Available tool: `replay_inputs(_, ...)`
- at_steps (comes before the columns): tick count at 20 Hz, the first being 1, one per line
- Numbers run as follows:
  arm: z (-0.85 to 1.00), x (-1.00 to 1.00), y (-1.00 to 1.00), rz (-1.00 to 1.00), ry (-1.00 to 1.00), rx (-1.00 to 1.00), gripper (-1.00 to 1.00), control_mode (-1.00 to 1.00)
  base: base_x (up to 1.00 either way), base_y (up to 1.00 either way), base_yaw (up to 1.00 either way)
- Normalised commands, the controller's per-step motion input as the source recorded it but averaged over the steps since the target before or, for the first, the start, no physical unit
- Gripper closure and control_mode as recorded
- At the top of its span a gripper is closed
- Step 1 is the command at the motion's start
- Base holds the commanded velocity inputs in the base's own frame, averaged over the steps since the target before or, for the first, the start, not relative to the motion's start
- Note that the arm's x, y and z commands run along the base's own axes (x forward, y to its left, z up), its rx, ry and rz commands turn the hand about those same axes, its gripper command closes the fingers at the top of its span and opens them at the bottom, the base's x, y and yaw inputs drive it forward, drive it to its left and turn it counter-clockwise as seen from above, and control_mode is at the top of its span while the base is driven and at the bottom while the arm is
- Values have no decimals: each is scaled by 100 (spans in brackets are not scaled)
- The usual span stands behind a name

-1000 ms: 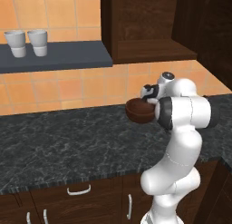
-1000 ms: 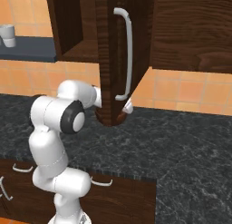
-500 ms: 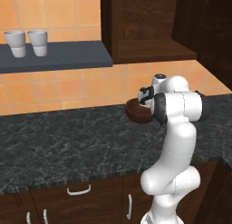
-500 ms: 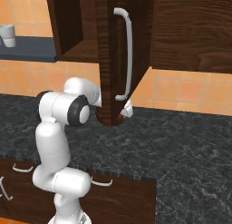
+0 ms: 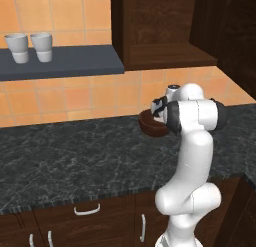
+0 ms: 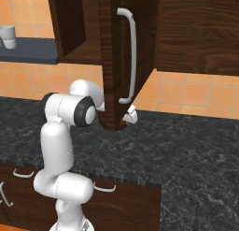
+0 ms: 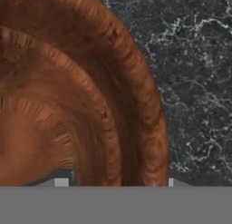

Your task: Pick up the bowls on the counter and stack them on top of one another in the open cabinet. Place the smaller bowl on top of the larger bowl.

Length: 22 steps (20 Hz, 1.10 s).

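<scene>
Hand view: round glossy ridged wooden bowl over veined counter.

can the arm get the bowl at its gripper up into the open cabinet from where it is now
Probably yes. The gripper is at a brown bowl on the counter, just below the open cabinet, whose floor looks bare in the left base view. The open cabinet door hangs close beside the hand, so it may need care.

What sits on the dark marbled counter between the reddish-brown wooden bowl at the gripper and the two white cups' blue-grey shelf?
Nothing: in the left base view, the counter left of the bowl is bare, under the shelf holding the cups.
</scene>
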Motion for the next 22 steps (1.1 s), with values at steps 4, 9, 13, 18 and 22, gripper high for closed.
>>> replay_inputs(4,0,-9,0,0,0,0,100,-100,0,0,0)
replay_inputs(9,68,-93,0,0,-26,0,100,-100,0,0,0)
replay_inputs(13,100,-100,0,0,-44,0,100,-100,0,0,0)
replay_inputs(18,100,-100,8,0,-45,0,100,-100,0,0,0)
replay_inputs(22,100,-100,18,0,-33,0,100,-100,0,0,0)
